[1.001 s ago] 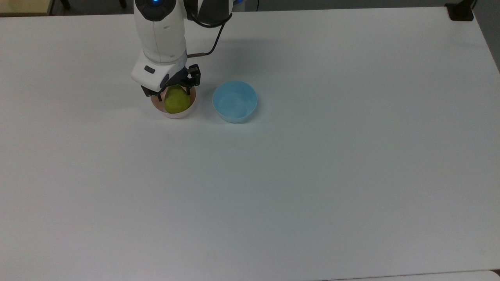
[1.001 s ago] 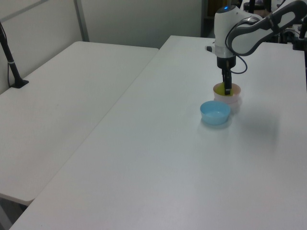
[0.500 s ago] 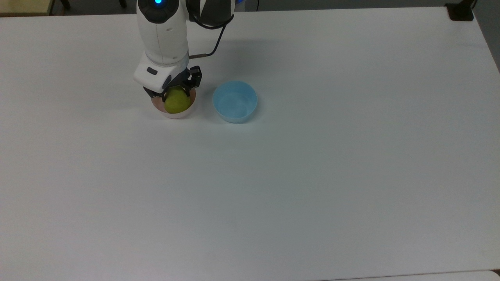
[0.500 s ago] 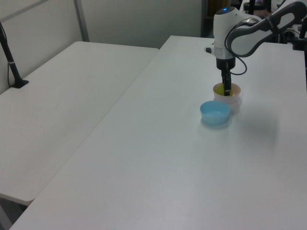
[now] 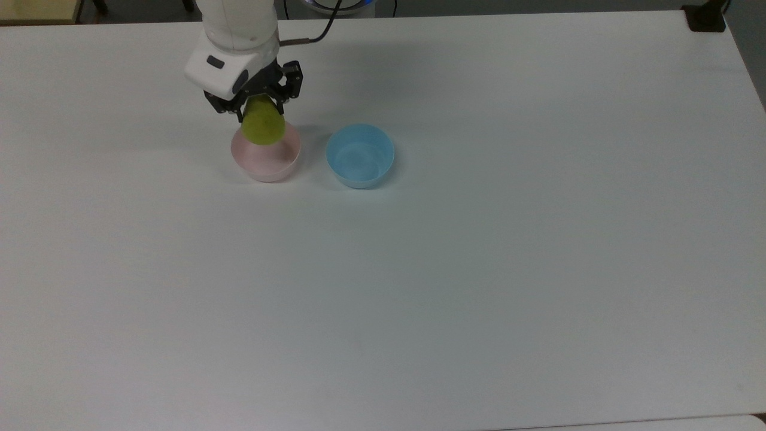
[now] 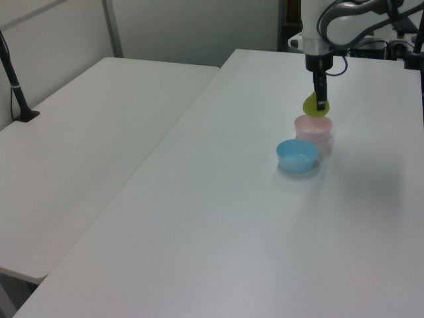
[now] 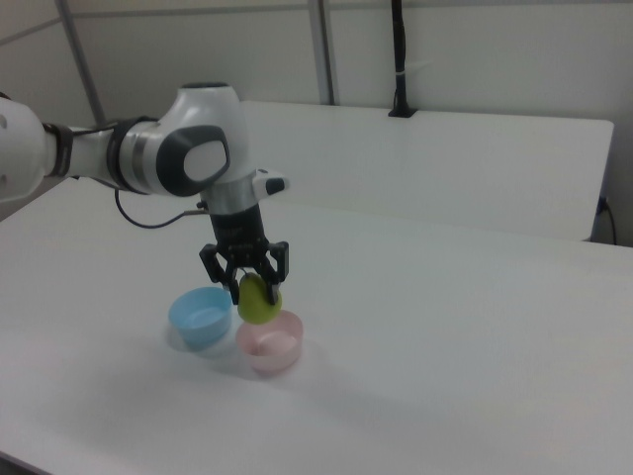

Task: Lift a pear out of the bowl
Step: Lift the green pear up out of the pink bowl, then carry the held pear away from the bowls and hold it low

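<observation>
A yellow-green pear (image 5: 263,127) (image 6: 313,106) (image 7: 260,301) hangs in the air just above the pale pink bowl (image 5: 267,160) (image 6: 313,128) (image 7: 271,345), clear of its rim. My gripper (image 5: 256,106) (image 6: 320,104) (image 7: 247,285) is shut on the pear's upper part, pointing straight down. The stem is hidden between the fingers. Nothing lies in the pink bowl, which stands on the white table (image 5: 479,269).
A light blue bowl (image 5: 359,155) (image 6: 296,155) (image 7: 202,318) of the same size stands beside the pink one, to the top view's right of it. A second white table (image 6: 86,126) adjoins on the left view's left. A black post (image 7: 399,59) stands at the back.
The gripper has risen with the pear held in it, lifting the fruit out of the pink bowl. The bowl stays in place, with nothing left in it.
</observation>
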Motion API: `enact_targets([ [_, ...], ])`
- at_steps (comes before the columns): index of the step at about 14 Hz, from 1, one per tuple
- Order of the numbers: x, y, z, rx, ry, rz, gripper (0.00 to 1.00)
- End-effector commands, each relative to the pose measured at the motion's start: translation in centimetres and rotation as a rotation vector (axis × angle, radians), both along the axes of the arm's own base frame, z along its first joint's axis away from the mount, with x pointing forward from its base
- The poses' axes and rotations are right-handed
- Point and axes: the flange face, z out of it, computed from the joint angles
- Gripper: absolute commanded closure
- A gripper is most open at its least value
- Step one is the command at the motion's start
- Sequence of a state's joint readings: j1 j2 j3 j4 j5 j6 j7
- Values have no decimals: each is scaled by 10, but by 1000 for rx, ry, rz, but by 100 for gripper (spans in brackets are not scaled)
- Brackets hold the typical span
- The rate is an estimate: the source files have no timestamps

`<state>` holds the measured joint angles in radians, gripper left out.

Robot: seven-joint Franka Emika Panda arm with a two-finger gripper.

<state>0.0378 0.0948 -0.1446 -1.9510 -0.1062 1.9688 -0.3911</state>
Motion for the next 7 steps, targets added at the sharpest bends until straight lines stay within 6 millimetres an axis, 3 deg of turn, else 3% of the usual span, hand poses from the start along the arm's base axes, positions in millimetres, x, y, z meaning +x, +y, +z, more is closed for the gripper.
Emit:
enact_targets([
  [1, 2, -34, 41, -6, -16, -14, 61],
  [3, 1, -83, 54, -2, -35, -5, 61],
  [7, 6, -147, 25, -12, -34, -23, 61],
])
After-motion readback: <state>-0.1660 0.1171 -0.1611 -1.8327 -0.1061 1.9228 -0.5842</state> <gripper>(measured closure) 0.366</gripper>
